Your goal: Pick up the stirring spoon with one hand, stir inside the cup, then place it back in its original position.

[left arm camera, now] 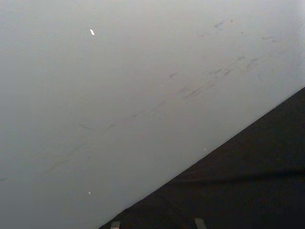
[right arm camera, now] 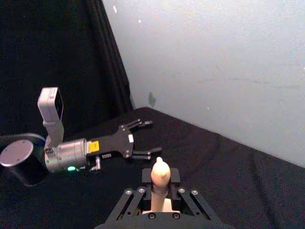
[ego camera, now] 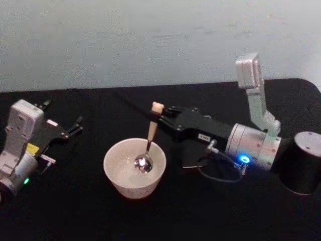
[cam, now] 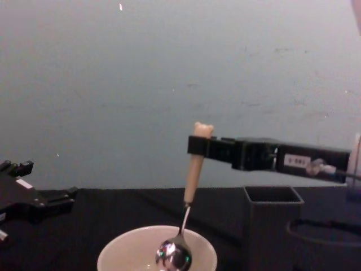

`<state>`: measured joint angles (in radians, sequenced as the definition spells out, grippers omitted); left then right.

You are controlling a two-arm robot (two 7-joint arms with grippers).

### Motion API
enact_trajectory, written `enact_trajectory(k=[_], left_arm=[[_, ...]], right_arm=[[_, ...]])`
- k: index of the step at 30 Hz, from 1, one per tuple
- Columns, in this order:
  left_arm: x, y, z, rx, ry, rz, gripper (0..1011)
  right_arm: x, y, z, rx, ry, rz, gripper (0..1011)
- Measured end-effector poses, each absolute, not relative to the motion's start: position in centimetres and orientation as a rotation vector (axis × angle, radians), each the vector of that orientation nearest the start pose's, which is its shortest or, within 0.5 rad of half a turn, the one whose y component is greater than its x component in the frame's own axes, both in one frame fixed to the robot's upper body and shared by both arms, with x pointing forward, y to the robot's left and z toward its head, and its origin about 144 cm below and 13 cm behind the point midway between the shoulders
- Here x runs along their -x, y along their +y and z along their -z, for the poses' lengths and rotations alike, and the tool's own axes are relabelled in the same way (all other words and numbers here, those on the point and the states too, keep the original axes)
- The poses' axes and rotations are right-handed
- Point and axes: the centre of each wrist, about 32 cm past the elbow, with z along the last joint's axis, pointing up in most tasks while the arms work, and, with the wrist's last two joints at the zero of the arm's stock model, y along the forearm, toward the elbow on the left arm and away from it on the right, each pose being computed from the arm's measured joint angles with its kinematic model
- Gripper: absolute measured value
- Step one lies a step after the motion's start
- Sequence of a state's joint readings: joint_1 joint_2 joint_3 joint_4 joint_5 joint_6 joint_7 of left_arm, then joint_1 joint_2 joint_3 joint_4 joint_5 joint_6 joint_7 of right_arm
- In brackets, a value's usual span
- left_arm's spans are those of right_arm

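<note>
Closest to the robot sits the cup (ego camera: 131,186), wide, round and cream-white, on the near middle of the table.

Behind everything runs a pale wall (ego camera: 150,40) marked with faint scuffs. Below it the table (ego camera: 75,216) is covered in black cloth from left to right.

From the right, the right arm reaches level across the table towards the middle, with a blue light glowing on its wrist. Its right gripper (cam: 197,145) is above the far rim of the cup. The jaws are clamped on the upper handle of the stirring spoon, just under the bear head.

On the far left of the table, well apart from the cup, the left arm rests idle, a green light on its body. The left gripper (right arm camera: 153,137) points towards the wall, its jaws spread apart and holding nothing.

Right of the cup, below the right gripper's body, stands the dark grey square-mouthed holder (cam: 265,231), upright, with its mouth open to view.

Smallest is the stirring spoon (cam: 193,172). It hangs nearly upright, its top tipped slightly to the right. The cream handle runs down into a thin metal neck. The shiny round bowl lies inside the cup near its centre, below the rim. I cannot tell whether it touches the bottom.
</note>
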<state>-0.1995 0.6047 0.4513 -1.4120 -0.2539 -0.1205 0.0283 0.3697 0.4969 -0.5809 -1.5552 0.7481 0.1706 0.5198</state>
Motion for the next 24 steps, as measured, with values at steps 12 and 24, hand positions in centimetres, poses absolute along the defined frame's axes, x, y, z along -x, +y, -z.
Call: enact_trajectory(k=[12,24], left_arm=[[-48.9,31.0,-114.0,-0.304,-0.285,-1.248,1001],[-48.9,31.0,-114.0,-0.304,-0.285,-1.248,1001]], right_arm=[[-51.6,-20.1,-119.8,0.040,0.175,0.499,213],[-51.8,-18.6,-119.1,0.070,0.149,0.471,213]])
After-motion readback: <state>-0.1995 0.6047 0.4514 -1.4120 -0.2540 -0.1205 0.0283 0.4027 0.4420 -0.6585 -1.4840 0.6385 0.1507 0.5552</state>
